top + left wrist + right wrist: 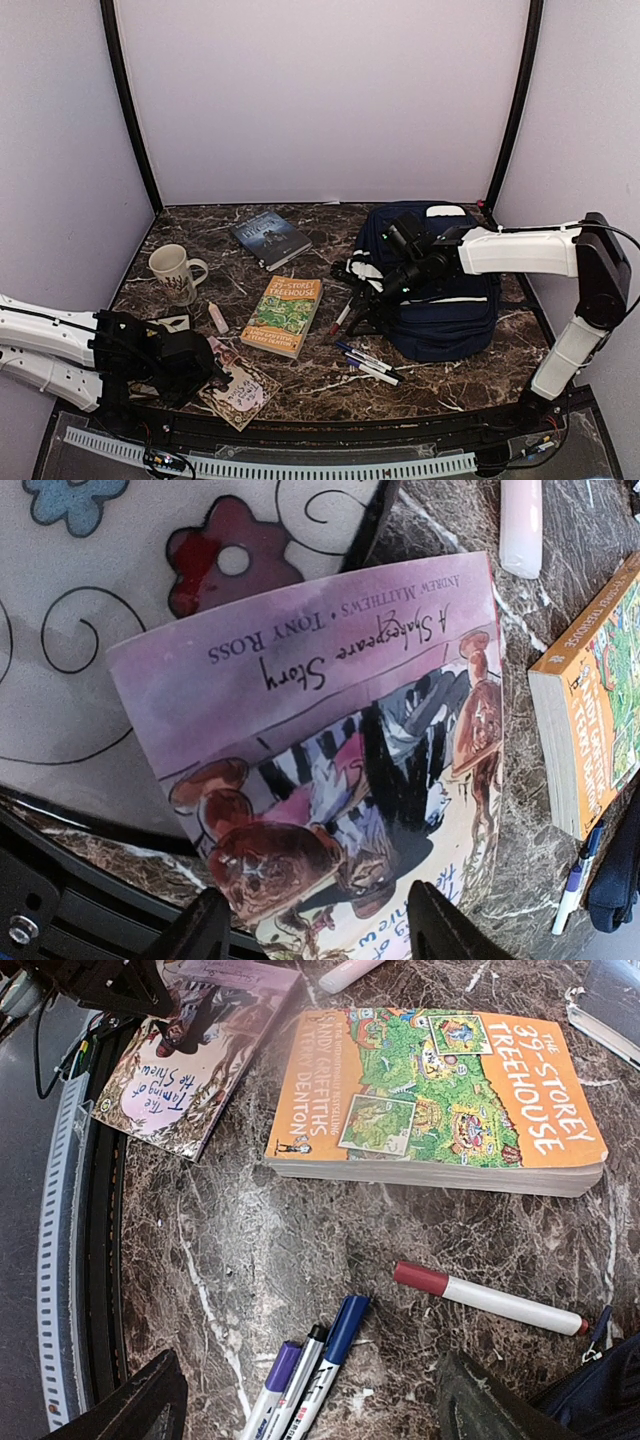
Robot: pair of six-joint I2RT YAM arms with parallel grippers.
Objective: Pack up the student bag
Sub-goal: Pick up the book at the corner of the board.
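A dark brown marble-patterned tabletop (300,380), veined in white, fills a small booth closed in by a plain pale lilac back wall (320,100), with a matching left wall (55,150) and right wall (590,110) on either side. A slim black left post (131,110) and a black right post (516,100) rise from the table's far corners, where the wall panels meet. Soft, even light falls across the stone-look surface without hard shadows, while a black rail (350,418) and a white slotted strip (270,467) run along the near edge.
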